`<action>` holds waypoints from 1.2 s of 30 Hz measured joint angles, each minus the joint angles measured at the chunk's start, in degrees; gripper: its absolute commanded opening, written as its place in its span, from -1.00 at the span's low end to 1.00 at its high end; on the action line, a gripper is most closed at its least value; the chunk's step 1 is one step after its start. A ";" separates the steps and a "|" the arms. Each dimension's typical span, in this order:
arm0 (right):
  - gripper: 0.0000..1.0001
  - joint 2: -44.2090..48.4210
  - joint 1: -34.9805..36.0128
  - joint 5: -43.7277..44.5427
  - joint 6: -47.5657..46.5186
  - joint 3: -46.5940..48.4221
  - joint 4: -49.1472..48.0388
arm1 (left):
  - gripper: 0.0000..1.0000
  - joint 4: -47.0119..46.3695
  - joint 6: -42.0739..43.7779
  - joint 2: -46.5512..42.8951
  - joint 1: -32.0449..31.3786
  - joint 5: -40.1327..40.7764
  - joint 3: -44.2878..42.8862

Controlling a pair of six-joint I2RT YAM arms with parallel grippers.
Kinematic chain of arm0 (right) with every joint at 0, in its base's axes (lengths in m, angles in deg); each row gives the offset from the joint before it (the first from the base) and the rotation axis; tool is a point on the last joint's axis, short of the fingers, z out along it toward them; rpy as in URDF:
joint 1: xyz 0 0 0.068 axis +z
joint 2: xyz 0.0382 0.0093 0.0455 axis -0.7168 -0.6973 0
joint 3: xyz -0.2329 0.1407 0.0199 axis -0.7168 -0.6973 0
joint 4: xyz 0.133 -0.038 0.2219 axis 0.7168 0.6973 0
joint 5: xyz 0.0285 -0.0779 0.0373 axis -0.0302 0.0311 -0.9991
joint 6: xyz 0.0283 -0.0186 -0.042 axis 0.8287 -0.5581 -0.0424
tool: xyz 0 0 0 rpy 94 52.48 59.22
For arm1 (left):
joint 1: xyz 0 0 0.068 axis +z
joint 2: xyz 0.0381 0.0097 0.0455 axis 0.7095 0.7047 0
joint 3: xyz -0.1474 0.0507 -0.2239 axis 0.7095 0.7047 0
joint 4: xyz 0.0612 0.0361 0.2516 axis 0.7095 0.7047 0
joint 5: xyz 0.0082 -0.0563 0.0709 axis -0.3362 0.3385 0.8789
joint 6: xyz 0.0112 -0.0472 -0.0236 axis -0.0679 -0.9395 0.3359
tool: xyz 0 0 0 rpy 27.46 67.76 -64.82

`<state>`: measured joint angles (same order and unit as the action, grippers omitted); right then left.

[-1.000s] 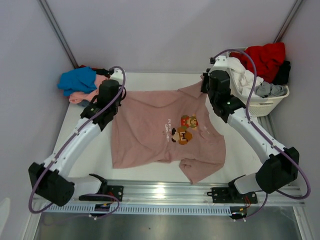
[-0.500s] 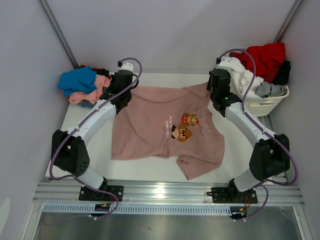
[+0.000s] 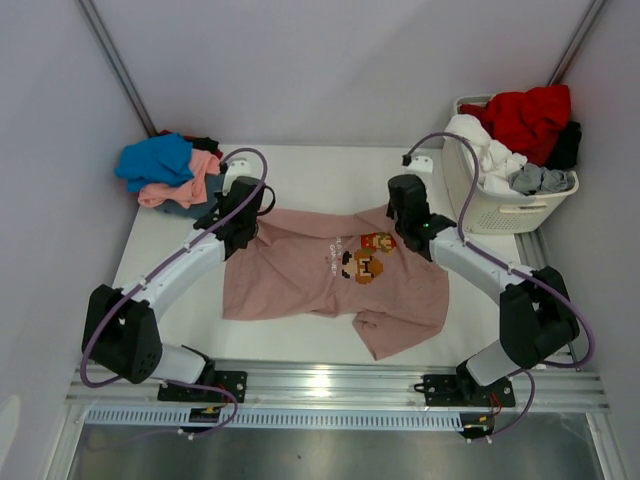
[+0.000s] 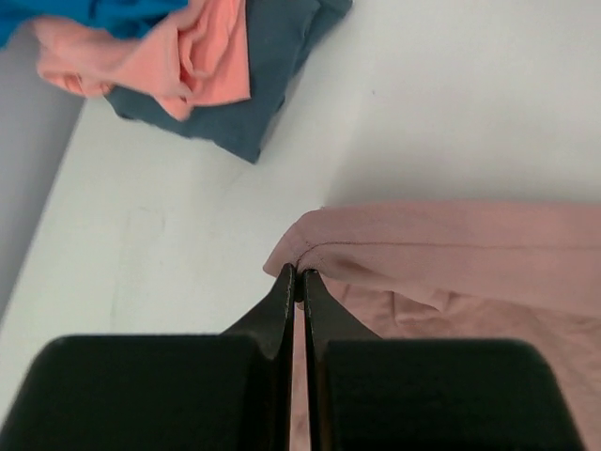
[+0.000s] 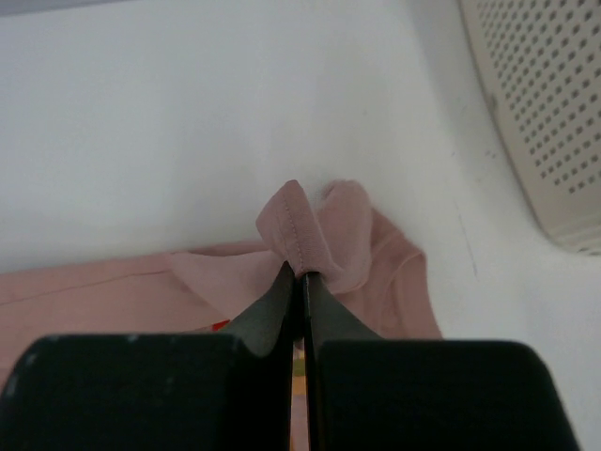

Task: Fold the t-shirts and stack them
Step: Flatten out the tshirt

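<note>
Dusty-pink cotton: one dusty-pink t-shirt (image 3: 320, 285) lies on the white table (image 3: 330, 170), roughly midway between the two arms, print side up. Its far edge is doubled over towards the near side. The brown-orange cartoon (image 3: 365, 255) sits just below that fold, and one sleeve juts out at the near right.

The left gripper (image 4: 299, 278) has its jaws pressed together on the hemmed far-left corner of the fold. The right gripper (image 5: 300, 278) is clamped likewise on a bunched tuck of pink cloth at the far-right corner.

At the far-left corner of the table, well apart from the shirt, is one pile of at least four visible garments: a blue tee (image 3: 155, 160) on top, a salmon tee (image 3: 185, 187) under it and a slate tee (image 4: 258, 80) at the bottom, with red and black cloth showing behind.

At the far right stands one white perforated basket (image 3: 505, 215) holding a red tee (image 3: 525, 115), a white tee (image 3: 485, 148), a grey garment (image 3: 540, 180) and a black garment (image 3: 566, 145) (all four crumpled and spilling over the rim).

The chest text beside the cartoon is too small to read. The neckline lies at the shirt's right edge. Both wrist views cut off most of the shirt.
</note>
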<state>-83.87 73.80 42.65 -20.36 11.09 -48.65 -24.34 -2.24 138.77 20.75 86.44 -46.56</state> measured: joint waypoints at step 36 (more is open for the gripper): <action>0.55 4.76 11.43 15.30 10.75 -8.17 8.31 | -0.97 10.16 -30.40 -14.05 -0.17 -7.58 13.75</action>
<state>-79.10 85.23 57.95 -9.61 2.92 -40.34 -14.18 -32.64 124.71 20.57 78.86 -32.81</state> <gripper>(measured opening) 0.768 0.012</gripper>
